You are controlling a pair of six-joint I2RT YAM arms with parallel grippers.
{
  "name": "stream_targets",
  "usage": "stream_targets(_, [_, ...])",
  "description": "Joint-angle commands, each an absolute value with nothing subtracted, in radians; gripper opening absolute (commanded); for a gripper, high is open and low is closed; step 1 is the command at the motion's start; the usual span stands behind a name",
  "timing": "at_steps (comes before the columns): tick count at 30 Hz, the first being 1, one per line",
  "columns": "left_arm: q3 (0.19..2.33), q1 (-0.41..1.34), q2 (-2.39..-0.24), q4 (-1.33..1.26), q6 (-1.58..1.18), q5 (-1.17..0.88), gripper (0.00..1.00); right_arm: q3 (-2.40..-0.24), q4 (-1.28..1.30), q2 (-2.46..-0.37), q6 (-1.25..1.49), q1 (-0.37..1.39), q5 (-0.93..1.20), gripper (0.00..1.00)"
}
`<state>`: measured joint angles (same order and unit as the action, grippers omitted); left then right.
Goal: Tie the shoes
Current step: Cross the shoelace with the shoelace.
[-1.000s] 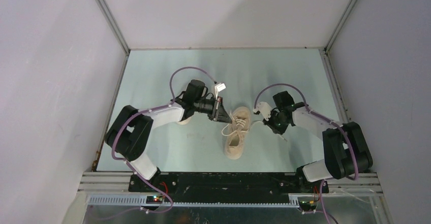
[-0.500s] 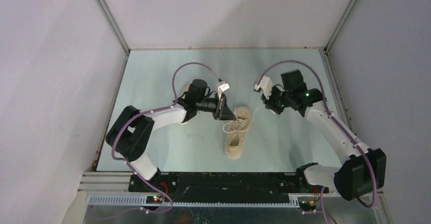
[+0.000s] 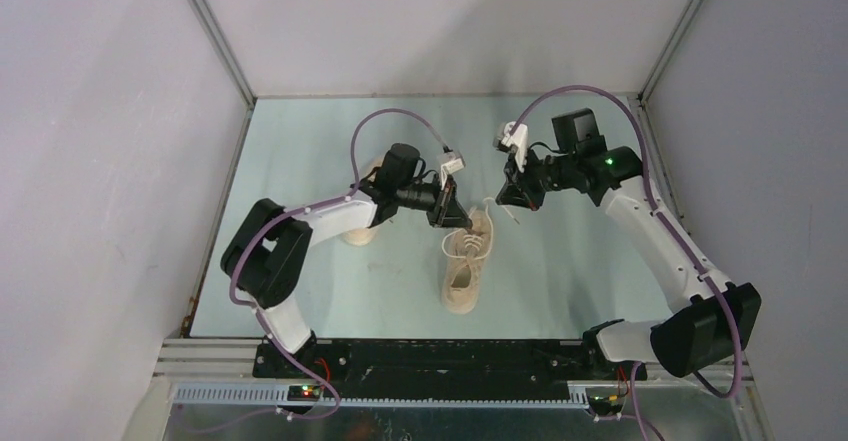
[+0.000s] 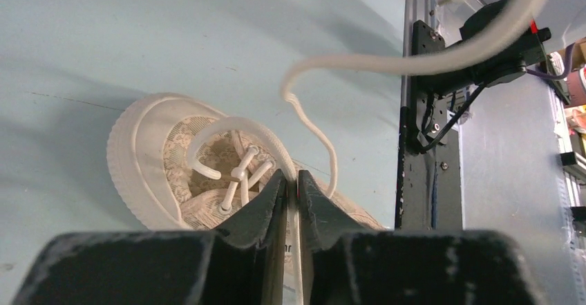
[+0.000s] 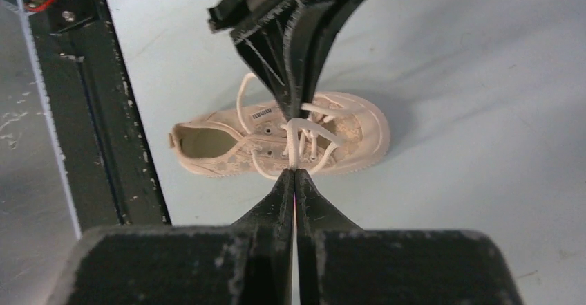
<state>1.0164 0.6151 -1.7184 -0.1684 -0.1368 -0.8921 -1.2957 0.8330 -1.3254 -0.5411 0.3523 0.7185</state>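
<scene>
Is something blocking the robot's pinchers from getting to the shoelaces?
No, nothing visible is in the way. The left end effector and the right end effector are each shut on a lace of the shoe that lies between them.

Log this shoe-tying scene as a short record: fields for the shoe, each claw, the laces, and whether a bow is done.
shoe: cream sneaker resting on the table, toe pointing away from the arm bases
left claw: shut on a lace strand, right over the eyelets
right claw: shut on the other lace strand, off to the shoe's side
laces: loose; one arcs through the air to the right claw
bow: no finished bow visible
</scene>
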Motion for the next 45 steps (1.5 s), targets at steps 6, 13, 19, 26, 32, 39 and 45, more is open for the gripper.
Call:
stream_targets(6, [1.117,0.627,-1.775,-0.094,-0.053,-0.924,0.19,-1.446,0.877,-1.364,-0.469,0.324,0.885,0.00])
stream_targets(13, [1.122,0.642,-1.803,-0.163,-0.111,-0.998,0.14,-1.522,0.854,-1.435,-0.412,0.310,0.902,0.00])
stream_targets(19, [1.118,0.643,-1.815,-0.192,-0.126,-1.100,0.17,-1.535,0.810,-1.473,-0.362,0.284,0.907,0.00])
stream_targets(26, [1.104,0.644,-1.842,-0.315,-0.228,-1.121,0.26,-1.534,0.778,-1.495,-0.313,0.266,0.923,0.00])
stream_targets(32, [1.088,0.648,-1.893,-0.511,-0.435,-1.105,0.30,-1.535,0.760,-1.501,-0.284,0.249,0.943,0.00])
stream_targets(39, [1.098,0.668,-1.943,-0.634,-0.574,-1.131,0.24,-1.515,0.743,-1.509,-0.267,0.245,0.928,0.00])
stream_targets(45, [1.097,0.669,-1.912,-0.500,-0.519,-1.056,0.01,-1.498,0.734,-1.517,-0.260,0.242,0.859,0.03])
